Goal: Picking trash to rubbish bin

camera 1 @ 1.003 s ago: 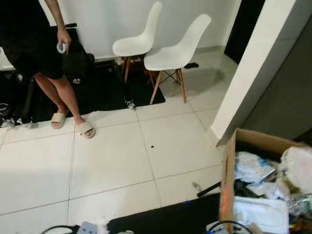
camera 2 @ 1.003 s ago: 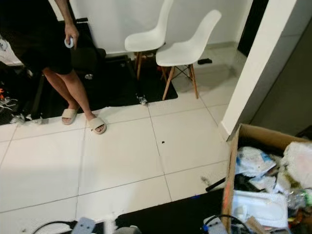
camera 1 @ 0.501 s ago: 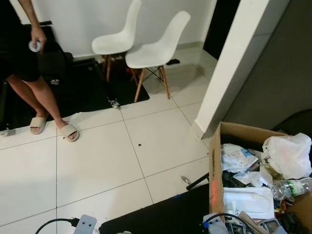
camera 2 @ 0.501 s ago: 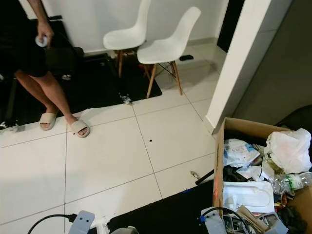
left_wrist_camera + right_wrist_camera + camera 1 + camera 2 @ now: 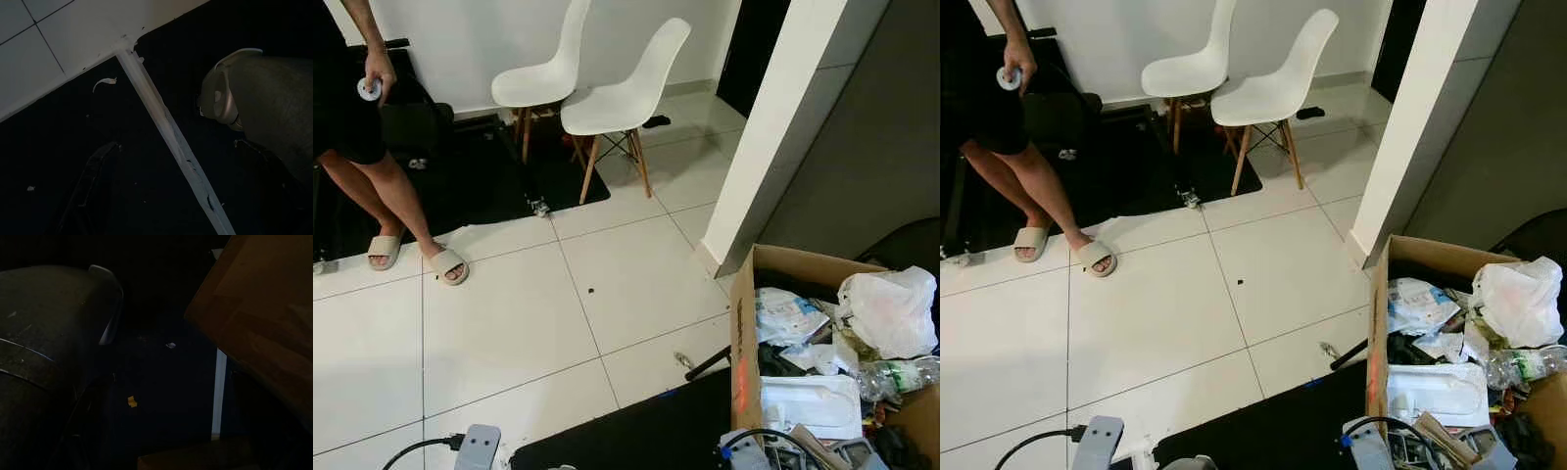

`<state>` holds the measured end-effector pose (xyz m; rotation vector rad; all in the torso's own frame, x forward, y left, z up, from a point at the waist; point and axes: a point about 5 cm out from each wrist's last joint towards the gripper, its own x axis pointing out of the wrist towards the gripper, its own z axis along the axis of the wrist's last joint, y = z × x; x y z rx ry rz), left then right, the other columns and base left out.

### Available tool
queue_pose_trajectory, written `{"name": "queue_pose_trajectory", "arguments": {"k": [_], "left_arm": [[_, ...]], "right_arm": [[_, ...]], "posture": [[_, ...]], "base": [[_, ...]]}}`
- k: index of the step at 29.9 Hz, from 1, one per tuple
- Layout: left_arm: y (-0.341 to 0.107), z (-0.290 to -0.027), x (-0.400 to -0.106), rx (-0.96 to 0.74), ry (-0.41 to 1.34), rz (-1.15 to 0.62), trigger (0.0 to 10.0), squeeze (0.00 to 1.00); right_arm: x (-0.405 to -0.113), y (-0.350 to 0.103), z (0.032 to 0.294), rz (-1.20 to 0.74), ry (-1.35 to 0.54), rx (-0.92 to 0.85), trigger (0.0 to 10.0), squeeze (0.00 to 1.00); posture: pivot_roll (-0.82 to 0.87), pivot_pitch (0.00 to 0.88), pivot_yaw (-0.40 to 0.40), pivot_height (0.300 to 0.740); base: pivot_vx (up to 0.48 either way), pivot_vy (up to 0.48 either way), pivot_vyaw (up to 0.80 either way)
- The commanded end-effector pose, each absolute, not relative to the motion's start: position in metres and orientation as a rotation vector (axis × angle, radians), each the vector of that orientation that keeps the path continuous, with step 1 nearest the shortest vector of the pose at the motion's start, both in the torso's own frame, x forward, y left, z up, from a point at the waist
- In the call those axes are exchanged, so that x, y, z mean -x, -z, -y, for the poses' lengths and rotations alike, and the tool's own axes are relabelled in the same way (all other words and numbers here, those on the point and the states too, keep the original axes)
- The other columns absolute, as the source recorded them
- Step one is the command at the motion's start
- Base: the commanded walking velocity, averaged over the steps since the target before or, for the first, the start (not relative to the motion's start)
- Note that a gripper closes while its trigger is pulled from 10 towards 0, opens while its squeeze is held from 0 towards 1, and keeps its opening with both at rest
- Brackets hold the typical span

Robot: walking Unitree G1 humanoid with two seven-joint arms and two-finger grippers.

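- The whole view has swung since a second ago, so that's the camera turning: the cardboard box [image 5: 744, 323] of trash used to be cut off at the lower right edge, now nearly all of it shows in the lower right.
- Box is heaped: a white plastic bag [image 5: 889, 308] on top, a white tray [image 5: 808, 406] below it, a crushed bottle [image 5: 901, 375] at the right edge.
- A small scrap [image 5: 682, 360] lies on the tile just left of the box, beside a black stick [image 5: 708, 363].
- Left gripper [image 5: 166, 196] hangs over the black mat [image 5: 146, 196], fingers spread, holding nothing.
- Right gripper: too dark, can't tell.
- Chairs [image 5: 612, 98] and a person [image 5: 362, 117] stay in the upper left.
- My guess: it's lining up on the trash, nothing picked yet.
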<state>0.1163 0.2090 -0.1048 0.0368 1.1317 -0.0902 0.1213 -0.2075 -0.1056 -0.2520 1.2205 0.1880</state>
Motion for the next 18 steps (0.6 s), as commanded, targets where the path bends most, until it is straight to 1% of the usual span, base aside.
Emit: {"name": "queue_pose_trajectory", "arguments": {"k": [1, 2, 5, 7, 14, 18], "left_arm": [[0.104, -0.206, -0.120, -0.061, 0.082, -1.121, 10.0, 0.00], [0.101, -0.214, -0.126, -0.109, 0.036, -1.094, 10.0, 0.00], [0.095, -0.225, -0.137, -0.138, -0.034, -1.034, 10.0, 0.00], [0.091, -0.228, -0.146, -0.131, -0.041, -0.993, 10.0, 0.00], [0.075, -0.225, -0.178, -0.142, -0.001, -0.844, 10.0, 0.00], [0.071, -0.222, -0.187, -0.138, -0.001, -0.805, 10.0, 0.00]], "right_arm": [[-0.134, 0.103, 0.200, -1.174, -0.210, 0.246, 10.0, 0.00], [-0.134, 0.103, 0.200, -1.174, -0.211, 0.246, 10.0, 0.00], [-0.134, 0.103, 0.199, -1.174, -0.212, 0.245, 10.0, 0.00], [-0.134, 0.103, 0.199, -1.176, -0.214, 0.247, 10.0, 0.00], [-0.132, 0.103, 0.199, -1.180, -0.219, 0.252, 10.0, 0.00], [-0.132, 0.103, 0.199, -1.180, -0.218, 0.251, 10.0, 0.00]], "posture": [[0.13, 0.000, -0.015, 0.740], [0.13, 0.000, -0.015, 0.740], [0.13, 0.000, -0.015, 0.740], [0.13, 0.000, -0.015, 0.740], [0.14, 0.005, -0.013, 0.740], [0.14, 0.005, -0.013, 0.740]], "base": [[0.000, 0.000, 0.00], [0.000, 0.000, 0.00], [0.000, 0.000, 0.00], [0.000, 0.000, 0.00], [0.000, 0.000, 0.00], [0.000, 0.000, 0.00]]}}
